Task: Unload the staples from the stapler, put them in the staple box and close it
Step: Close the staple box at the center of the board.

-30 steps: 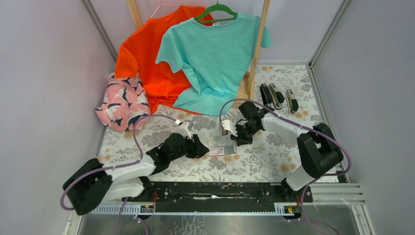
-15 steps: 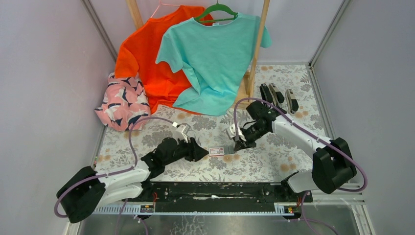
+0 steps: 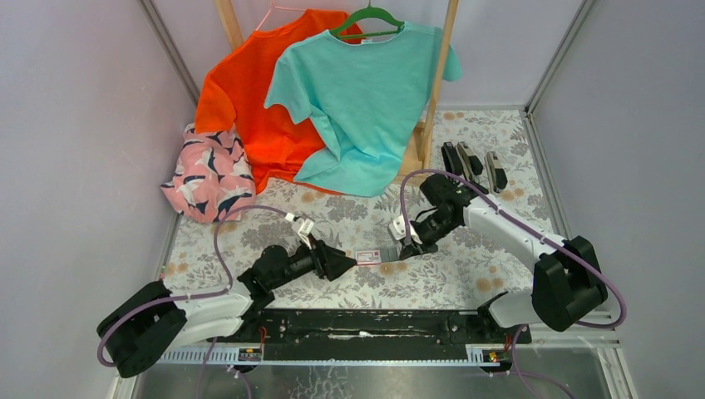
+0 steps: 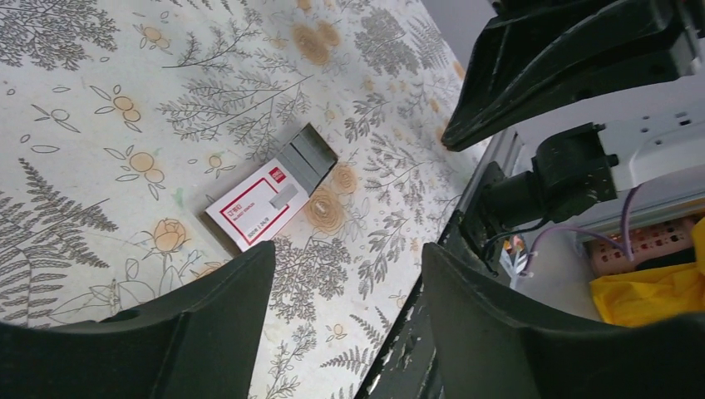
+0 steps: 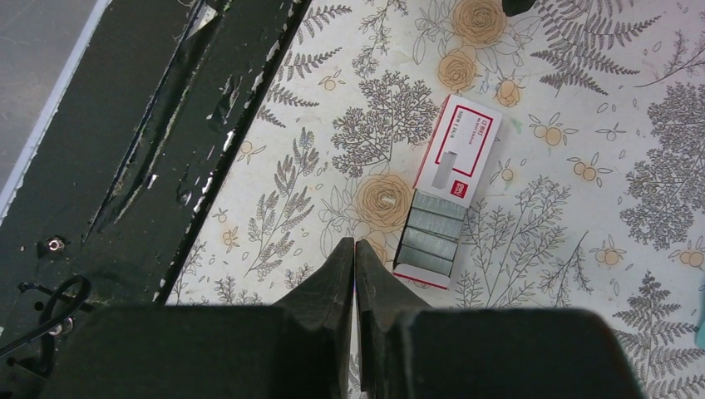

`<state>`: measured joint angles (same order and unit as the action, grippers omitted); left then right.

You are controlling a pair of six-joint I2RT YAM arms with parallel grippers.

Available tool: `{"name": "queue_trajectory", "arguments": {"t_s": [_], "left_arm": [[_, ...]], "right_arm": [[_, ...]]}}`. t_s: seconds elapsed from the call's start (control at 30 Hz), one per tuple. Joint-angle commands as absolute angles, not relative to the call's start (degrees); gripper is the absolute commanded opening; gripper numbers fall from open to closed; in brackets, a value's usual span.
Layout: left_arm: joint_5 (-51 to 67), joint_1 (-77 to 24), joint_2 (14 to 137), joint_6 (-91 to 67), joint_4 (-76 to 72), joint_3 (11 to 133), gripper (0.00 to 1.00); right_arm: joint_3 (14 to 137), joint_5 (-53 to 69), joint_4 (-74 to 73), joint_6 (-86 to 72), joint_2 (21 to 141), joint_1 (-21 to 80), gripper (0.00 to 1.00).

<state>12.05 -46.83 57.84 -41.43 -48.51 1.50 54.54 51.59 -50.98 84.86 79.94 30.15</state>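
A white-and-red staple box [image 3: 367, 257] lies flat on the floral table, its tray slid out and showing grey strips of staples [image 3: 391, 252]. The left wrist view shows the box [image 4: 253, 209] and the staples [image 4: 306, 156] ahead of my left gripper [image 4: 349, 249], which is open and empty. My left gripper [image 3: 339, 262] sits just left of the box. Beside the tray end, my right gripper [image 3: 406, 244] is shut. In its own view its tips [image 5: 355, 243] meet just left of the staples [image 5: 432, 234]. Three black staplers [image 3: 470, 163] lie at the back right.
An orange shirt [image 3: 249, 108] and a teal shirt [image 3: 366, 91] hang on a wooden rack at the back. A pink patterned cloth [image 3: 208, 174] lies at the back left. The black base rail [image 3: 366, 324] runs along the near edge.
My left gripper's jaws have opened wider and that arm has drawn back a little. My right gripper has risen near the tray end of the box.
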Motion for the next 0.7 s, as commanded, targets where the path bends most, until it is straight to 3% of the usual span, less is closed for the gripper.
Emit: {"name": "queue_trajectory", "arguments": {"t_s": [0.0,0.23,0.5,0.67], "left_arm": [[12.4,-46.4,58.1,-41.1,-57.9,0.6,0.76],[11.2,-46.4,60.1,-41.5,-54.7,1.5,0.78],[12.0,-46.4,61.3,-39.6,-33.7,9.4,0.73],[11.4,-46.4,60.7,-38.1,-32.3,9.4,0.73]], "right_arm": [[55.9,53.3,-53.9,87.2,79.8,30.0,0.1],[55.3,51.9,-53.2,87.0,80.0,30.0,0.11],[53.6,49.7,-49.6,84.7,81.7,30.8,0.12],[53.2,47.5,-47.7,83.1,82.9,31.7,0.12]]}}
